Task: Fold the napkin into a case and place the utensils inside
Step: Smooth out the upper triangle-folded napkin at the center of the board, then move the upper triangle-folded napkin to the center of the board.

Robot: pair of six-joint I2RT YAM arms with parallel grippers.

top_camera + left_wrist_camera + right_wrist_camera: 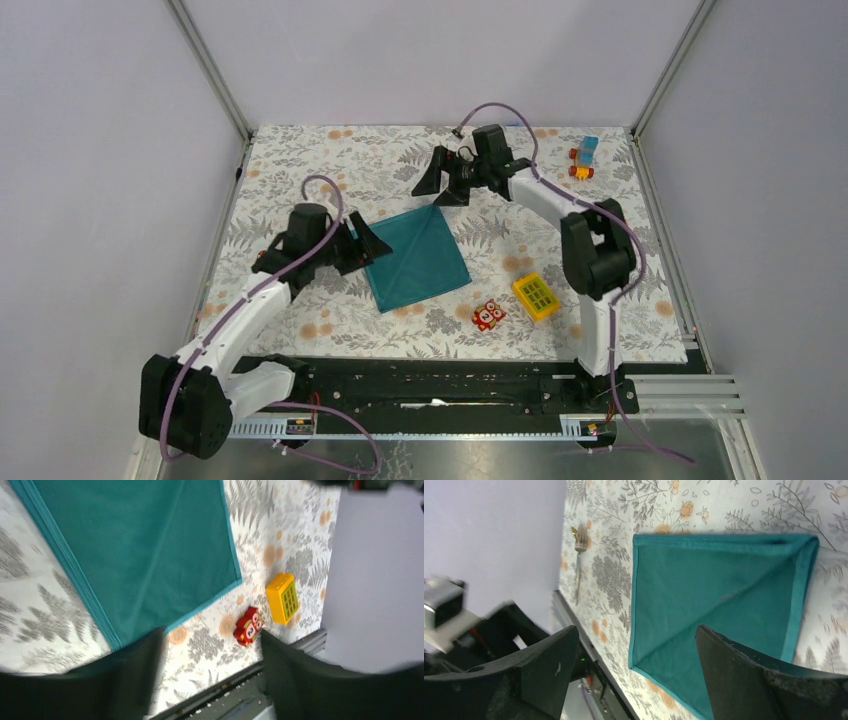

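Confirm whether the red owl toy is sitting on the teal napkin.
No, the red owl toy sits on the floral table cover, apart from the napkin, next to the yellow block.

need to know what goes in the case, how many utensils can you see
1. A fork lies on the table near its edge, left of the napkin in the right wrist view. The top view shows none; others may be hidden.

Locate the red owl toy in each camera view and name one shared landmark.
Top external: red owl toy lower centre, left of the yellow block.
Left wrist: the toy right of centre, beside that block.
Right wrist: not in it.
Shared landmark: the teal napkin.
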